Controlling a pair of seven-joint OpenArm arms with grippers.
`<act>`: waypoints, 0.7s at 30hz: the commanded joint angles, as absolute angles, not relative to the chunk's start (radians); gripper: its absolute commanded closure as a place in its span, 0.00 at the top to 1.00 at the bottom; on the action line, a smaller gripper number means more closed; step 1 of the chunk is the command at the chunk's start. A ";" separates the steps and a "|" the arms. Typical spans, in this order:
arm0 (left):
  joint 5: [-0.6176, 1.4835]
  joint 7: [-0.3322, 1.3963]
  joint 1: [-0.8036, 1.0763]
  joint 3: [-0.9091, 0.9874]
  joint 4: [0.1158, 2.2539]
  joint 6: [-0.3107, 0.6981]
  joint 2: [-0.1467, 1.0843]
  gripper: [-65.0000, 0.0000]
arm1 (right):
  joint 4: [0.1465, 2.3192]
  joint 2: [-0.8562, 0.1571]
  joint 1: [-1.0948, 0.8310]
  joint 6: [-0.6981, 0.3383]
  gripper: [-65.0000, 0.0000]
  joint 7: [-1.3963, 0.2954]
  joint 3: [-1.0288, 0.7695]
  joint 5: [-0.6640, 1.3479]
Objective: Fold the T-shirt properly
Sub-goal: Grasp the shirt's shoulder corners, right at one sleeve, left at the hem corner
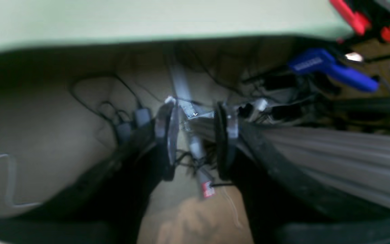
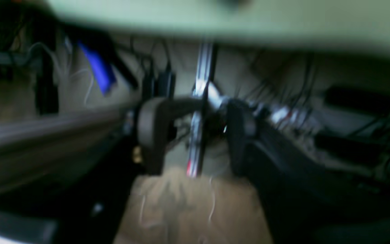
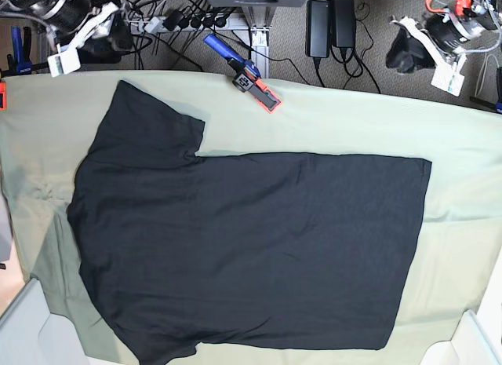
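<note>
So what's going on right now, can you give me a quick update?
Both end effectors open, empty, in motion past the far table edge. Black T-shirt flat on the green cloth, one sleeve out, not yet folded. Clamp at the far edge, clear of the shirt.

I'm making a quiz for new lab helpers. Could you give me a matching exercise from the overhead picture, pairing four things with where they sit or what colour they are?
Things:
1. T-shirt
2. cloth
3. clamp
4. power bricks

Descriptions:
A. pale green, spread under everything
B. blue and orange, at the cloth's far edge
C. black, lying flat with one sleeve out to the picture's left
D. black, on the floor beyond the cloth

Pairs: 1-C, 2-A, 3-B, 4-D
</note>
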State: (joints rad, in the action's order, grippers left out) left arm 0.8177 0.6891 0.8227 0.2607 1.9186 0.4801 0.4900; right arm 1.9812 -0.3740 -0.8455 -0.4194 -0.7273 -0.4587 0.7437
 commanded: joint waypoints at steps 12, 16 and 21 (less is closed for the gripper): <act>0.765 0.651 0.836 0.322 1.938 0.494 0.516 0.34 | 1.802 -0.332 -0.544 -0.445 0.52 -0.723 -0.472 0.741; 0.763 0.651 0.837 0.322 1.938 0.494 0.516 0.34 | 1.726 -0.316 -0.479 -0.445 0.52 -0.727 -0.472 0.741; 0.730 0.651 0.836 0.322 1.938 0.494 0.517 0.34 | 1.677 -0.303 -0.443 -0.445 0.51 -0.739 -0.471 0.767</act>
